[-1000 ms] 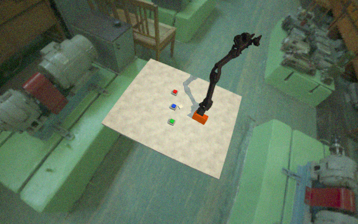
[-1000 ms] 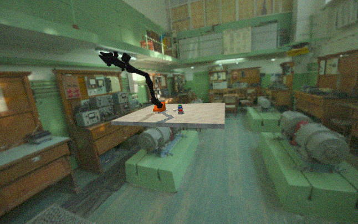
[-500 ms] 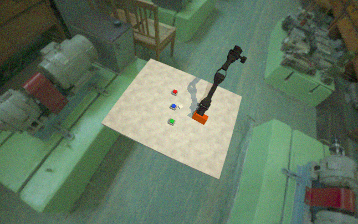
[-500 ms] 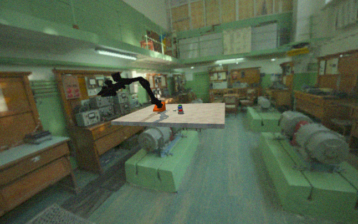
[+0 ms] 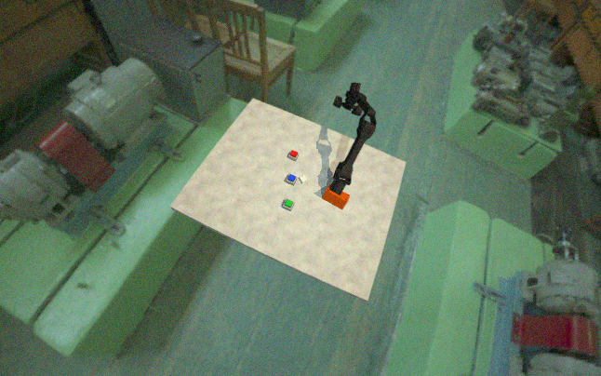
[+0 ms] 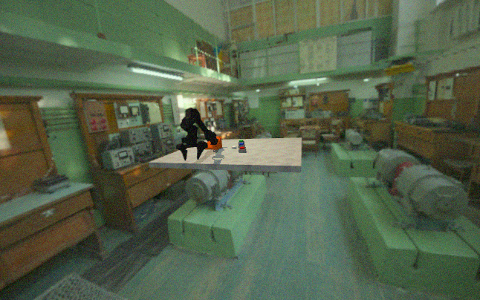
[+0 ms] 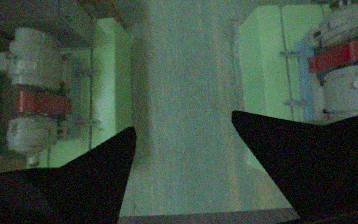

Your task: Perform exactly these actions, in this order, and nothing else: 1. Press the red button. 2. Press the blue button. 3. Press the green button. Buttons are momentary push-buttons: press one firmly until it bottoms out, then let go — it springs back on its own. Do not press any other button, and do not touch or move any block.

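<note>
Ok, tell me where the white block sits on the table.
In the top view the white block lies right beside the blue button, on the side facing the arm's orange base, between the red button and green button rows.

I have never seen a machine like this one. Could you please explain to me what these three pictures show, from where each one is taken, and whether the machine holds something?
The black jointed thing is a robot arm standing on an orange base on a pale table. At its end is the gripper, two fingers that can pinch. They are open and hold nothing.

The first picture looks down from above. The second is from the side, at about table height, across the workshop. The third comes from a camera on the arm's wrist: the dark shapes are the fingers, and between them you see the floor and, at the bottom, the table's edge.

On the table are a red button, a blue button, a green button, and a small white block beside the blue one.
</note>
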